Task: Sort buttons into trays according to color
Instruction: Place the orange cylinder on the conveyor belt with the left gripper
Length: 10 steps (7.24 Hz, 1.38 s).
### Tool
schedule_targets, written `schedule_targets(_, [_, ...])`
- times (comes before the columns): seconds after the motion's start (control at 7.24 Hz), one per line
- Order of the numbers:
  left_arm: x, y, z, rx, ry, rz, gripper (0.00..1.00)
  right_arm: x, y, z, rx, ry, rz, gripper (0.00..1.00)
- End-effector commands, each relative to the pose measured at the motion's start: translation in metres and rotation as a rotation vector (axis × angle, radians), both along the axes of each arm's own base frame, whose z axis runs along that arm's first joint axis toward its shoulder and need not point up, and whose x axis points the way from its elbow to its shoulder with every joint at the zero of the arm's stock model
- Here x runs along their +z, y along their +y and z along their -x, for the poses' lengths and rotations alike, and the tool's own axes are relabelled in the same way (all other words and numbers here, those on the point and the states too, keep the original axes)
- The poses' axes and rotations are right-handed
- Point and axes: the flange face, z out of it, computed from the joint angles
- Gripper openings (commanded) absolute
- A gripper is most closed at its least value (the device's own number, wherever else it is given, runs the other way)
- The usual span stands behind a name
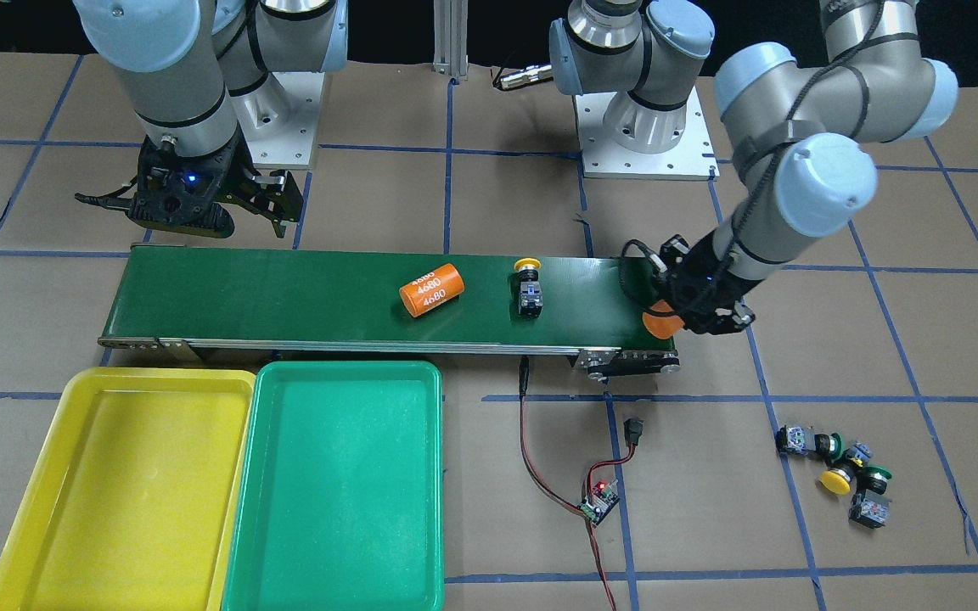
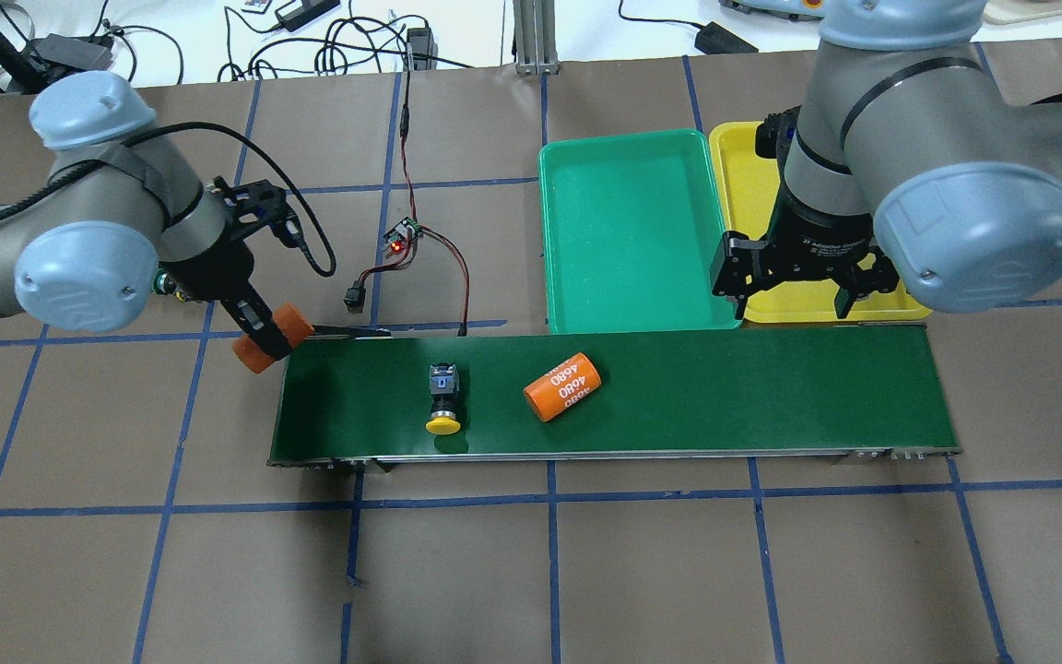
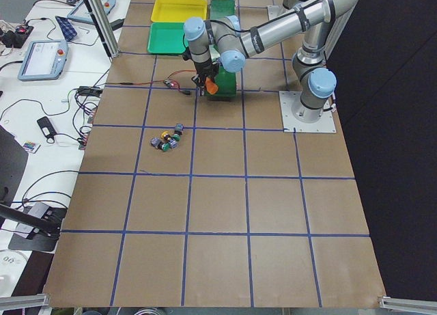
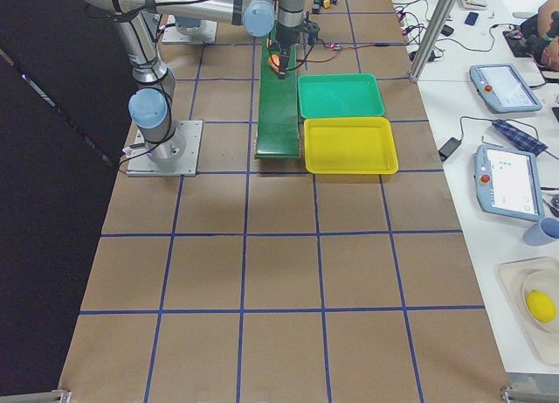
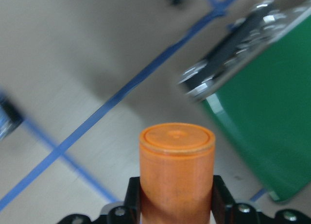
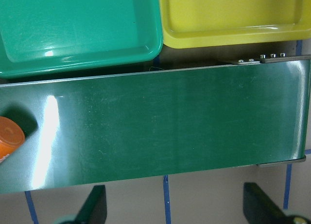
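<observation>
Conveyor belt (image 2: 725, 397) carries yellow button (image 2: 443, 398), apart from left tool (image 2: 264, 339) pinching orange cylinder (image 2: 296, 325); right tool (image 2: 784, 297) spread

You were in a robotics lab. Two grey industrial robot arms (image 1: 175, 76) stood on bolted metal base plates (image 1: 649, 144) at a table (image 3: 225, 212) papered brown and taped into a blue grid. A small conveyor belt (image 2: 725, 397) and a bare circuit board (image 1: 599, 501) sat on it. A white bench (image 4: 489, 237) beside it held teach pendants (image 4: 509, 183) and tangled cables (image 2: 347, 41).
</observation>
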Motion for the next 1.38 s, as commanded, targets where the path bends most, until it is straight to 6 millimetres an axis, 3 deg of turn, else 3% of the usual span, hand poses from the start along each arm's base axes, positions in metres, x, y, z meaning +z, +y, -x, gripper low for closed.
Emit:
schedule_targets(0.0, [-0.02, 0.023, 0.052, -0.161, 0.003, 0.032, 0.0, -0.001, -0.001, 0.0, 0.001, -0.001, -0.001, 1.0])
schedule_targets(0.14, [-0.033, 0.033, 0.054, -0.163, 0.002, 0.041, 0.33, -0.002, -0.002, 0.0, 0.001, 0.0, -0.004, 1.0])
schedule_targets(0.28, [-0.047, 0.048, 0.055, -0.118, -0.006, 0.055, 0.46, -0.002, -0.002, 0.0, 0.001, 0.002, -0.004, 1.0])
schedule_targets(0.41, [-0.053, 0.053, 0.055, -0.116, -0.006, 0.063, 0.99, -0.003, -0.002, 0.0, 0.001, 0.002, -0.005, 1.0])
schedule_targets(0.69, [-0.027, 0.041, 0.047, -0.055, -0.023, 0.124, 1.0, -0.002, -0.002, 0.0, 0.001, 0.0, -0.001, 1.0])
schedule_targets(0.83, [-0.002, 0.026, 0.041, -0.036, -0.04, 0.139, 1.0, 0.001, 0.0, 0.0, 0.001, 0.0, 0.005, 1.0])
schedule_targets(0.97, [0.015, 0.016, 0.017, 0.093, -0.01, 0.058, 1.0, 0.002, 0.0, 0.0, -0.001, 0.0, 0.007, 1.0])
schedule_targets(1.1, [0.031, 0.001, -0.03, 0.238, 0.063, 0.015, 1.0, 0.002, 0.0, 0.0, -0.001, -0.002, 0.007, 1.0])
schedule_targets(1.24, [0.021, -0.01, -0.084, 0.35, 0.082, -0.032, 1.0, 0.003, 0.0, 0.0, -0.001, -0.002, 0.009, 1.0])
